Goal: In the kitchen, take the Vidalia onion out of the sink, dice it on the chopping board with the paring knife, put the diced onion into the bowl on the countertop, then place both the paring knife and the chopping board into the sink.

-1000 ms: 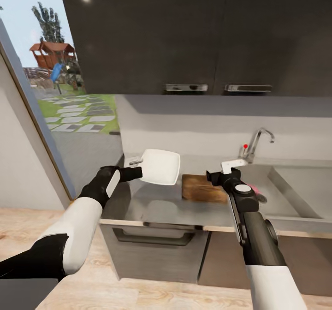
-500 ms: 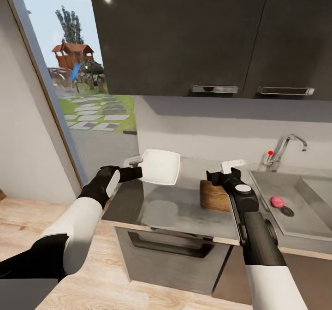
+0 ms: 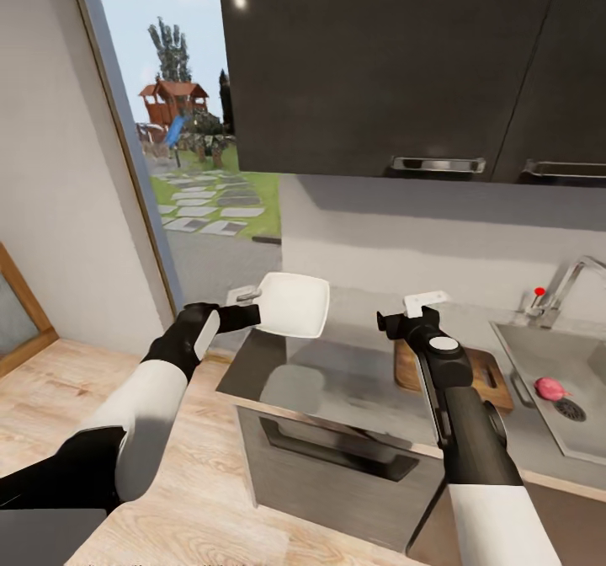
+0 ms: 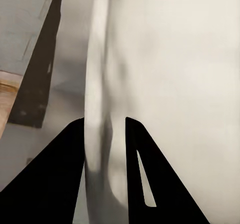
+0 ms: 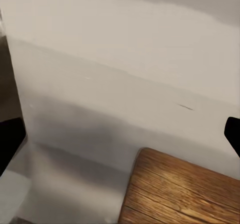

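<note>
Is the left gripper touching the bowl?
Touching. The left wrist view shows both fingers of the left gripper clamped on the bowl rim.

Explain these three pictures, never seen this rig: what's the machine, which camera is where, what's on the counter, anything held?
It is a simulated two-armed wheeled robot in a kitchen.

The big picture is from its head camera, looking down over both arms. The other two come from cameras near each gripper, looking along the fingers.

The left gripper is shut on the rim of a shallow white square bowl, lifted above the glossy dark-grey countertop; the left wrist view shows the two black fingers pinching that white rim.

The right gripper holds nothing and looks open, hovering over a brown wooden chopping board lying on the countertop; the right wrist view shows the board's corner.

Further right, a pink-red onion lies in the grey steel sink, beside the drain.
</note>
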